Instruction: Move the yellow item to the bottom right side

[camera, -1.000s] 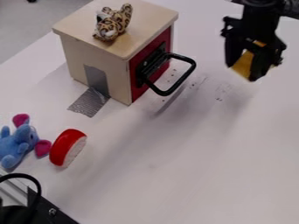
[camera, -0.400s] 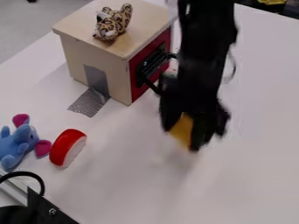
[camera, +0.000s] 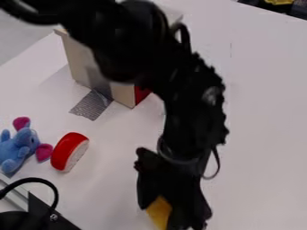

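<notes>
One yellow item (camera: 160, 213) is held between the fingers of a black claw (camera: 169, 217) at the bottom edge of the camera view, a little right of centre. The claw hangs over a white tabletop (camera: 264, 117), and whether its load touches the surface cannot be told. The black arm (camera: 192, 103) enters from the upper left and bends down across the scene, crossing in front of a pale wooden box (camera: 85, 67). The box's front corner and a narrow strip of its red side (camera: 141, 93) show beneath the arm. Silver tape (camera: 93, 105) runs from the foot of the box onto the tabletop.

Well to the left of the claw, a blue plush (camera: 23, 146) with pink ears lies at the left edge, just beside a red disc (camera: 63, 150) with a white face, tilted up on its rim. Below them, a black cable (camera: 33, 180) curves over dark hardware (camera: 48, 218) in the lower left corner. Another yellow object (camera: 278, 2) sits among dark items beyond the tabletop's edge at the upper right, while grey floor (camera: 21, 42) shows at upper left.
</notes>
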Controlling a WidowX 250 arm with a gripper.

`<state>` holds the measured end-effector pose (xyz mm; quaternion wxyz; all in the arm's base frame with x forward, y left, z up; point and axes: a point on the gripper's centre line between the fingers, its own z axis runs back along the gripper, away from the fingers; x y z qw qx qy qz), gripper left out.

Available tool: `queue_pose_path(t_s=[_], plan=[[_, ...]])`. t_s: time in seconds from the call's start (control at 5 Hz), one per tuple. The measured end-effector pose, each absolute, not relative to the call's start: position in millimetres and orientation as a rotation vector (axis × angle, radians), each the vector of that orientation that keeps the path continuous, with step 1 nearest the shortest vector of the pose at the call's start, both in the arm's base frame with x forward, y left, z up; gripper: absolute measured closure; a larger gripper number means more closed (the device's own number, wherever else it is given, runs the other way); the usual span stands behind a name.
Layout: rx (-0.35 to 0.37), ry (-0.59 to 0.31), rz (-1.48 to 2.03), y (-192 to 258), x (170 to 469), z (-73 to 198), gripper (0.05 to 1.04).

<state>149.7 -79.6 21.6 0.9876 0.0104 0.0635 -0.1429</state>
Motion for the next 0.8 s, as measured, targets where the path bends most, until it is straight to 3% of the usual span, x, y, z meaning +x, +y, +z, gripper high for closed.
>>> queue_pose_path(t_s=[0.2,0.4,0.8], plan=[[0.032,0.154,-0.263,-81.1,147.4,13.1,0.083],[0.048,0.128,-0.268,-81.6,151.5,20.8,0.083],[0.052,-0.061,-0.200,-73.2,166.5,100.9,0.083]])
